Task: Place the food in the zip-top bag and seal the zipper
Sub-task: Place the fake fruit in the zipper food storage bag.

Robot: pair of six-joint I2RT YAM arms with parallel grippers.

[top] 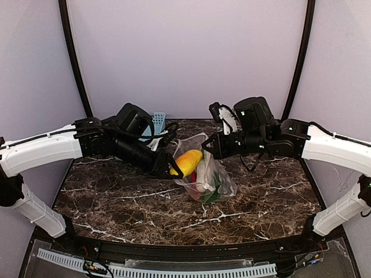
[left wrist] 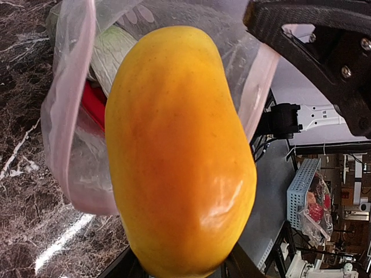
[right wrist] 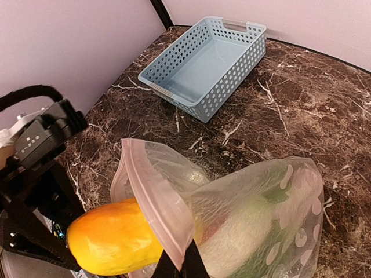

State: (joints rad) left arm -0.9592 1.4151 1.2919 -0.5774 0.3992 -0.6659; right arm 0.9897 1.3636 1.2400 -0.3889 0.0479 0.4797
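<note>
My left gripper (top: 171,168) is shut on a smooth yellow-orange toy fruit (top: 186,162), whose far end pokes into the open mouth of the zip-top bag (top: 211,176). It fills the left wrist view (left wrist: 179,150) and also shows in the right wrist view (right wrist: 113,236). My right gripper (right wrist: 181,267) is shut on the bag's pinkish zipper strip (right wrist: 162,202) and holds the mouth up and open. Inside the dotted bag (right wrist: 261,220) lie a red piece (left wrist: 93,104), a whitish one and green ones.
The light-blue lattice basket (right wrist: 203,63) stands empty at the back of the marble table (top: 116,197); it shows behind the left arm in the top view (top: 159,123). The right gripper's black frame (left wrist: 324,46) hangs just past the bag mouth.
</note>
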